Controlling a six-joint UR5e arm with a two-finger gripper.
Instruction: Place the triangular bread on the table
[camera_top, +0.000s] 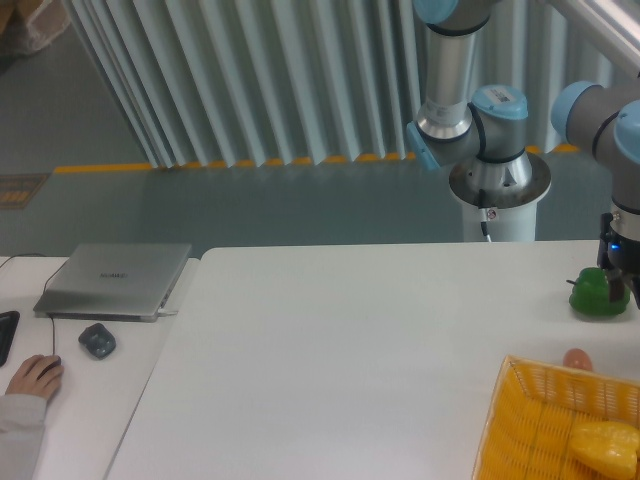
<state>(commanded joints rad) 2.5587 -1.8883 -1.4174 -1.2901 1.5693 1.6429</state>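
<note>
One yellow triangular bread piece (604, 446) is seen in the yellow woven basket (530, 420), at five o'clock on the white tabletop (350, 350). It is judged light, soft; its edges should be gripped gently. The dark fingers (612, 283), at three o'clock over a green object (598, 297), cannot be told apart or together.

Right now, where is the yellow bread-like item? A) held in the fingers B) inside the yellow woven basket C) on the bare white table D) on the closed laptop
B. The yellow bread lies inside the yellow woven basket at the lower right, while the gripper is over by the green object at the table's right edge.
</note>
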